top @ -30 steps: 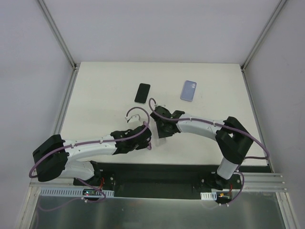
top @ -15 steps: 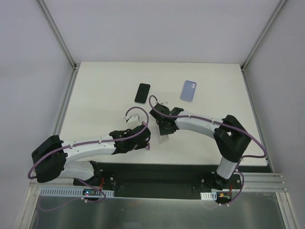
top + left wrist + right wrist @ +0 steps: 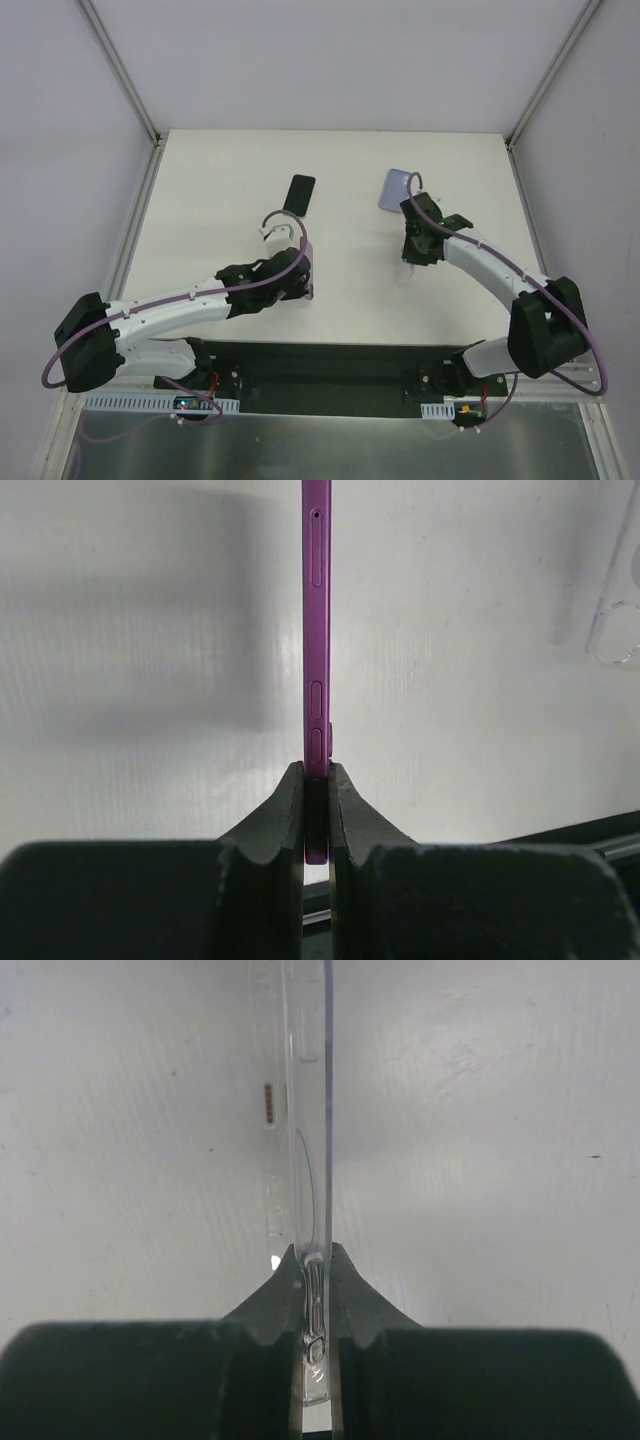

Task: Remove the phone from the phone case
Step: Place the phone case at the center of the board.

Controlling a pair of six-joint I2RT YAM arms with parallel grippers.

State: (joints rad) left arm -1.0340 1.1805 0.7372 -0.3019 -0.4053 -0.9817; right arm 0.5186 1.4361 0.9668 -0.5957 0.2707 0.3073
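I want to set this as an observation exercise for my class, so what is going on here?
The left gripper is shut on a purple phone, held edge-on over the table. The right gripper is shut on the clear phone case, well apart from it, so the phone is out. A black phone and a pale blue phone lie farther back, untouched.

A robotics lab cell is indicated: a white table (image 3: pixel 220 185) is enclosed by plain grey panels (image 3: pixel 330 60) on aluminium struts (image 3: pixel 120 70), fronted by a black mounting plate (image 3: pixel 330 372).
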